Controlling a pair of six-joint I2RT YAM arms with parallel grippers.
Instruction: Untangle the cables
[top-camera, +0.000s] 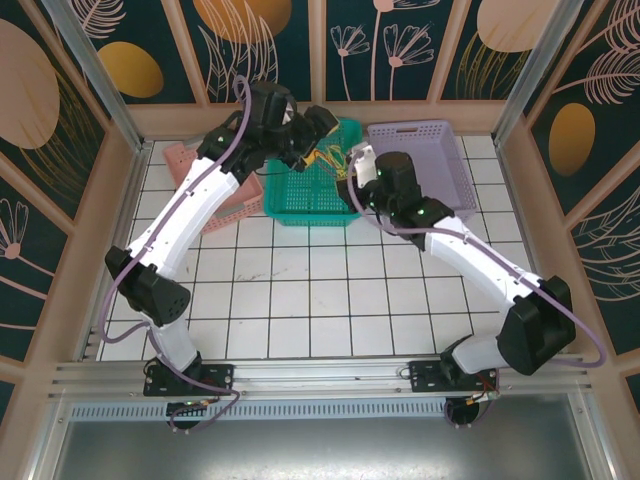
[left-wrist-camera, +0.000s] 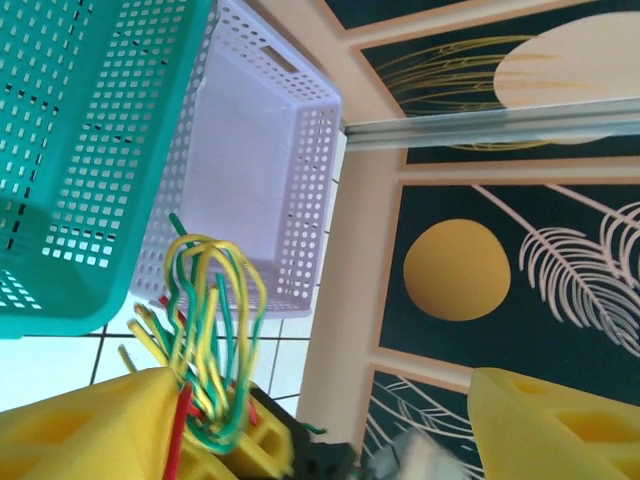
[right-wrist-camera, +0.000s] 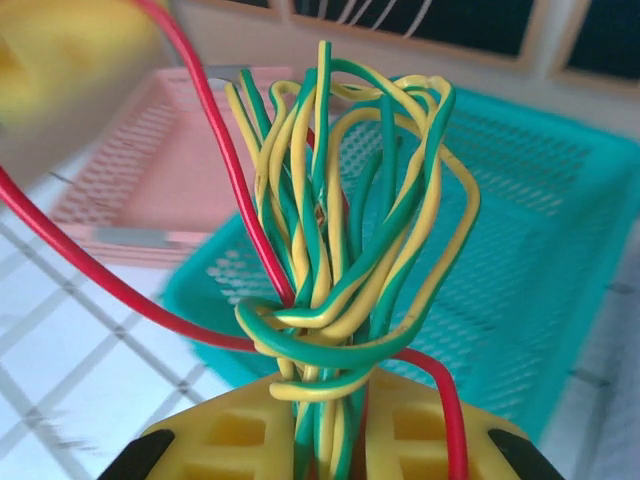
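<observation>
Your right tool (right-wrist-camera: 340, 425) is clenched on the cables (right-wrist-camera: 345, 250). Its yellow fingers (right-wrist-camera: 250, 440) pinch the bundle low down. The green-and-yellow strands loop upward out of the grip, and one strand is wound across the bundle just above the fingertips. A red cable (right-wrist-camera: 236, 190) comes out of the same grip in two lines: one climbs up and to the left, the other sweeps off to the left side of the right wrist view.

From above, you can see the bundle held in the air over the teal basket (top-camera: 310, 195). That basket sits at the middle of the far edge of the worktop (top-camera: 300, 300), between the pink basket (top-camera: 225, 205) toward the far left corner and the lilac basket (top-camera: 440, 150) toward the far right corner. Both tools meet over the teal basket.

Your left tool (left-wrist-camera: 320, 400) is released, with its fingers (left-wrist-camera: 90, 430) wide apart. The bundle lies against the inner side of the finger at the left of the left wrist view, and a red strand runs down along it. The other finger is well apart from the wires.
</observation>
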